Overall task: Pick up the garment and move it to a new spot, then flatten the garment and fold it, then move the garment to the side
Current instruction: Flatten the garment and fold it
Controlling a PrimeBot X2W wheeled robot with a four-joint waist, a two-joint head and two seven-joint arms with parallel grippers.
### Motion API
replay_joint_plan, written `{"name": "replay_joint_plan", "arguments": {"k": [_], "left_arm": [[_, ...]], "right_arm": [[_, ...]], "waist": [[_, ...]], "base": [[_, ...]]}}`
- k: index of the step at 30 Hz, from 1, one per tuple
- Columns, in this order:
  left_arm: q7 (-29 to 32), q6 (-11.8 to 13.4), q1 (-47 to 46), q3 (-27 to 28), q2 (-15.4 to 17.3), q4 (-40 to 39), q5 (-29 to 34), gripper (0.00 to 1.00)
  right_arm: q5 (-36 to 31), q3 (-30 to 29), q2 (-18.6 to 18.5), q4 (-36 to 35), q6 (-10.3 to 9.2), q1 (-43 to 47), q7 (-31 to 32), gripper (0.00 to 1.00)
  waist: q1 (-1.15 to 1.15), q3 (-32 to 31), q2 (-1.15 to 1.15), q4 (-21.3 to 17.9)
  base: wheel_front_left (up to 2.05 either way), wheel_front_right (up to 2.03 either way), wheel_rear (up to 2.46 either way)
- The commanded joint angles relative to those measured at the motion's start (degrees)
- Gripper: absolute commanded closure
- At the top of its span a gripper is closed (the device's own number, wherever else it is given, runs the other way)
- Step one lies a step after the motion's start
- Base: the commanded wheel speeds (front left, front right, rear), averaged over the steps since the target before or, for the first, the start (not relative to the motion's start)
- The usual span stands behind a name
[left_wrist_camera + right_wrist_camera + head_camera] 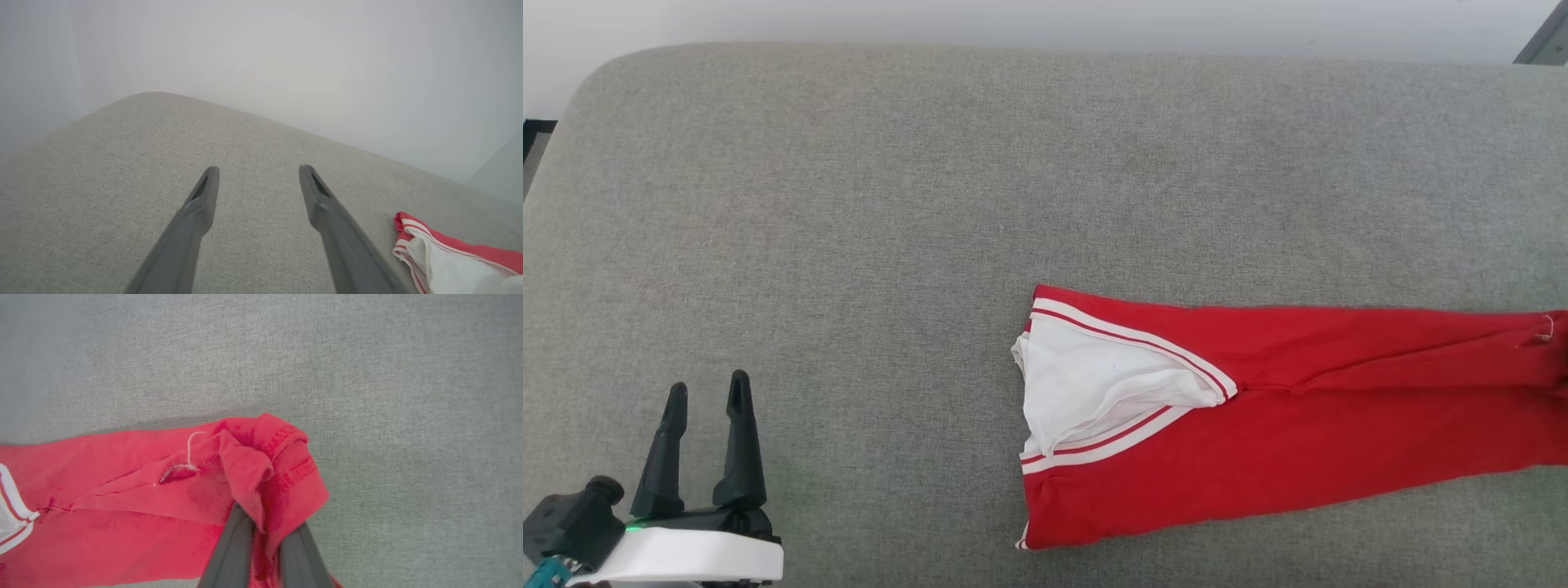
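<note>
The garment [1298,416], a pair of red shorts with a white lining and striped trim, lies folded into a long narrow band on the grey cushion [931,204], running from centre to the right edge of the head view. Its white-lined end [441,265] shows at the lower right of the left wrist view. My right gripper [263,535] is shut on the bunched red end of the garment [269,473], which is gathered up between its fingers. My left gripper [707,392] stands open at the lower left, well apart from the cloth, over bare cushion [253,204].
The cushion's rounded back edge [1013,53] meets a pale wall. A dark strip [535,147] shows past the cushion's left edge. Bare grey fabric [408,416] lies beyond the garment's hem.
</note>
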Motion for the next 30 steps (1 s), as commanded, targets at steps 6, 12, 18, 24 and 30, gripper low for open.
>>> {"name": "replay_joint_plan", "arguments": {"k": [6,12,18,24,30], "left_arm": [[-0.3,-0.2,-0.6,-0.7,-0.2,-0.6,-0.8,0.00],[-0.3,-0.2,-0.2,-1.0,-0.4,-1.2,-1.3,0.00],[-0.3,-0.2,-0.8,-1.9,-0.5,-1.2,-1.5,0.00],[-0.3,-0.2,-1.8,-3.1,-0.5,-0.7,-2.1,0.00],[-0.3,-0.2,-3.0,-4.6,-0.8,0.0,-2.9,0.00]], "right_arm": [[3.9,1.4,1.9,-6.0,-0.02,1.0,2.2,1.00],[4.4,4.9,4.4,-17.1,-0.02,4.0,4.3,1.00],[1.7,11.8,8.7,-24.3,-0.02,2.5,5.2,1.00],[-0.5,20.6,13.7,-23.2,-0.02,-2.2,4.5,1.00],[-2.2,29.2,17.5,-17.6,-0.02,-7.3,1.7,1.00]], "waist": [[0.00,-0.4,0.00,0.0],[0.00,-0.6,0.00,0.8],[0.00,-0.6,0.00,2.5],[0.00,-0.6,0.00,4.5],[0.00,-0.6,0.00,6.8]], "base": [[0.00,0.00,0.00],[0.00,0.00,0.00],[0.00,0.00,0.00],[0.00,0.00,0.00],[0.00,0.00,0.00]]}}
